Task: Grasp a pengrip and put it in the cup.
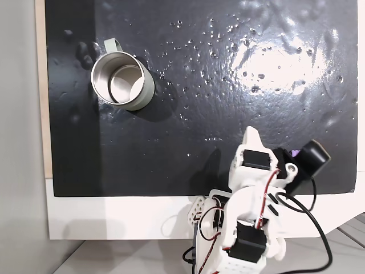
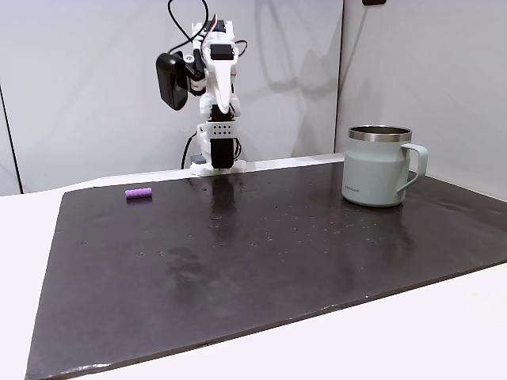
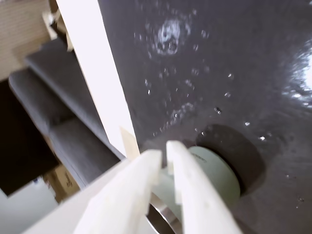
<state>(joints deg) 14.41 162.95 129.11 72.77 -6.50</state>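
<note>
The arm is folded up at its base, and the gripper (image 3: 163, 153) is nearly closed and holds nothing. The pengrip (image 2: 138, 193) lies on the mat (image 2: 261, 261), well apart from the cup (image 2: 379, 168). To grasp well, open wide first, then descend across its short side.

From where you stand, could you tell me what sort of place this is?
Probably a home or office robot bench: a black mat on a white table by plain walls, a small arm, and a grey sofa in the wrist view.
</note>
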